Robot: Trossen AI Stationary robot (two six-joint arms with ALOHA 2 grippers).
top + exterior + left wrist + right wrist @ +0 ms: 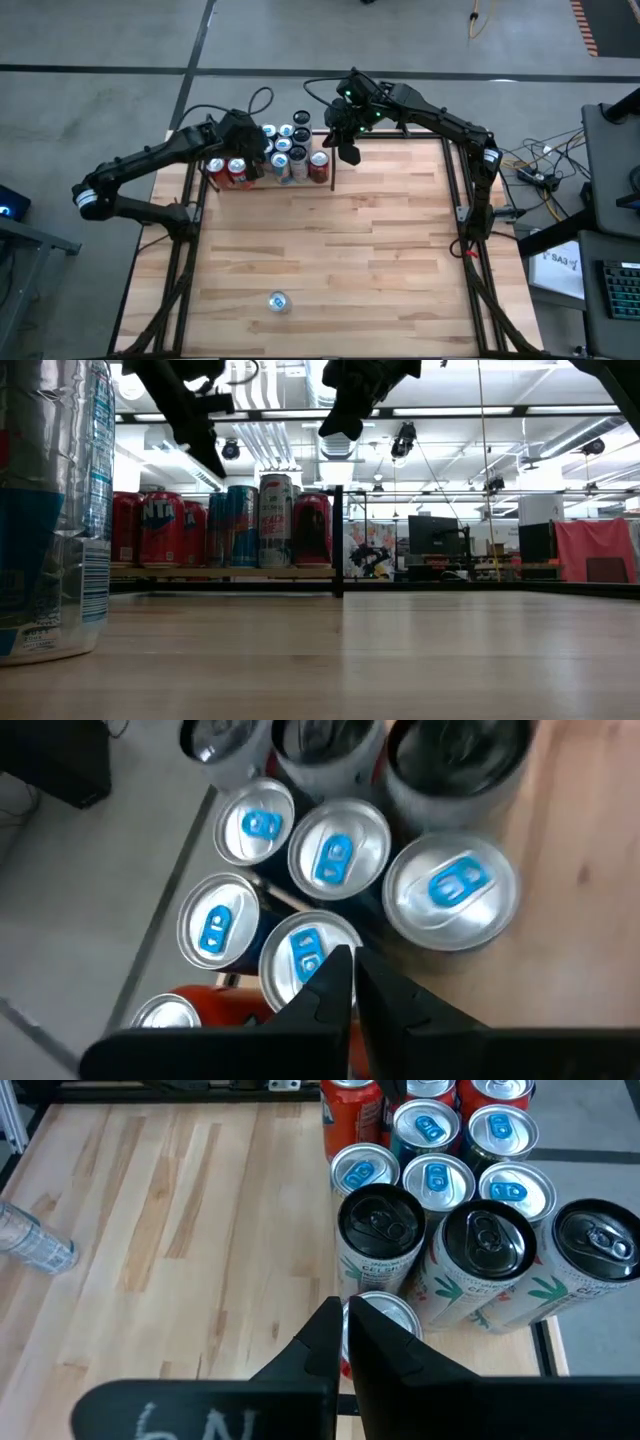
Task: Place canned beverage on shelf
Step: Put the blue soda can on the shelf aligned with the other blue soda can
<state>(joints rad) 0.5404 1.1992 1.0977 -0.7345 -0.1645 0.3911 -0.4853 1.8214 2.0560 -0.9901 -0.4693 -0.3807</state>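
At the far edge of the wooden desk, a cluster of cans stands upright on the shelf — a narrow bay of thin black frame with a light plank floor. Red cans sit at the left end, blue-tabbed silver tops and dark-topped white cans toward the right, packed touching one another. Both dark arms hover above this group. The left gripper hangs over the blue-tabbed tops, fingers clenched together and holding nothing. The right gripper hangs over the shelf's right end near the dark-topped cans, fingers likewise pressed shut and empty. Well apart from all this, near the front edge of the desk, one lone silver and blue can stands upright — its long axis vertical, its top facing up toward the overhead camera, untouched by either arm.
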